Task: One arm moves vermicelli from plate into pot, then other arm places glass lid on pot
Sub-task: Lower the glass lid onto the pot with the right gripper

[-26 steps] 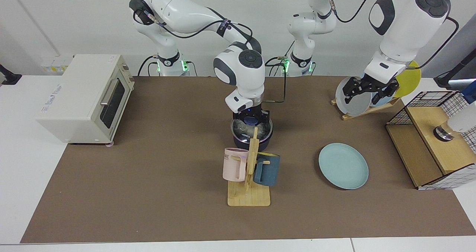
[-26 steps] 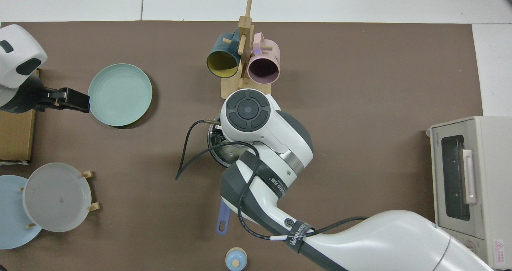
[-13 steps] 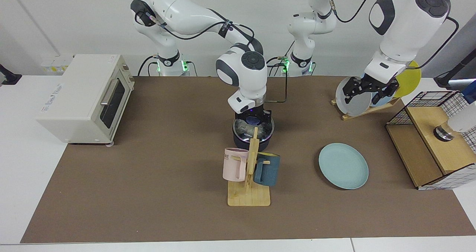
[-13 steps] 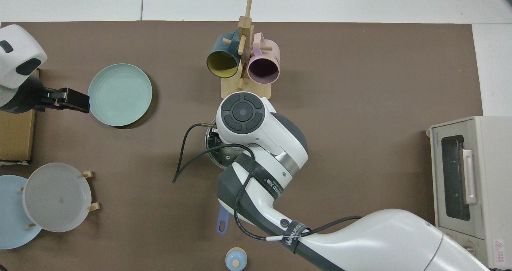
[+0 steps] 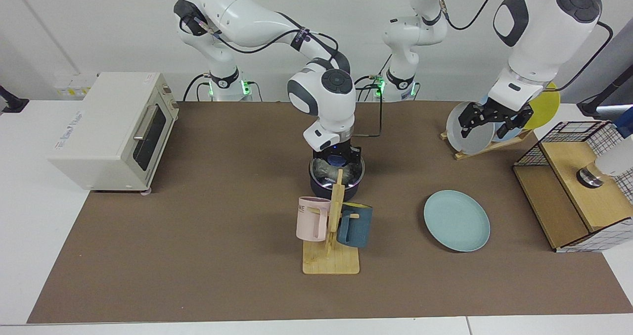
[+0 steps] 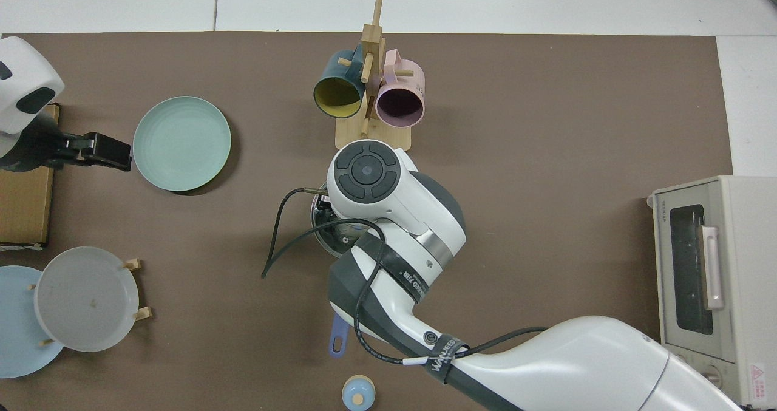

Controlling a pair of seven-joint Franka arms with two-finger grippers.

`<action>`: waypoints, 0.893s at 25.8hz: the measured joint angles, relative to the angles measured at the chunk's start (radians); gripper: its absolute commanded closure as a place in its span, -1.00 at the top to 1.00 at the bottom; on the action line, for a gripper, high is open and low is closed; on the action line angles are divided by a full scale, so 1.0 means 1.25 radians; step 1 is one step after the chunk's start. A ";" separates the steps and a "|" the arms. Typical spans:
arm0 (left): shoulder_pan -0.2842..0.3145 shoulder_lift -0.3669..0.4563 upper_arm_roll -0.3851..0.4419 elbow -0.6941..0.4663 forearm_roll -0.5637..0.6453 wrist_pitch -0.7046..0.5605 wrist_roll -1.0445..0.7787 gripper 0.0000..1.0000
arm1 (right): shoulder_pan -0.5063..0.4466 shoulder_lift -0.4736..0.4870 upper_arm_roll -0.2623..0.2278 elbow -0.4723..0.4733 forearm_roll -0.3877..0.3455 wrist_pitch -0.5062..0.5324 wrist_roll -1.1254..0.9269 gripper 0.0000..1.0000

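Lid [image 5: 337, 170] seated on the pot [image 5: 336, 189].
My right gripper [image 5: 337, 157] pinches its knob to centre it; left gripper [image 5: 493, 122], spread, waits well beside the pot.

A robotics lab staged as a kitchen. A brown mat [image 5: 198, 226] covers a white table [image 5: 29, 201] against a bare white wall, with two cabled arms bolted behind it. On the mat sit kitchen props: a toaster oven [image 5: 111, 129] (at one end), a mug tree [image 5: 332, 236], a plate rack [image 5: 487, 127].
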 measured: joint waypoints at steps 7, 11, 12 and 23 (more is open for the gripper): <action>0.000 0.000 0.000 0.000 0.000 0.000 0.000 1.00 | 0.009 0.004 0.000 0.008 0.000 -0.002 0.000 -1.00; 0.000 0.000 0.000 0.000 0.000 0.000 0.000 1.00 | 0.009 0.006 -0.001 0.011 0.000 -0.004 0.000 -1.00; 0.000 0.000 0.000 0.000 0.000 0.000 0.000 1.00 | 0.010 0.007 -0.001 0.012 -0.001 -0.005 0.000 -1.00; 0.000 0.000 0.000 0.000 0.000 0.000 0.000 1.00 | 0.010 0.010 -0.001 0.029 -0.028 -0.058 0.000 -1.00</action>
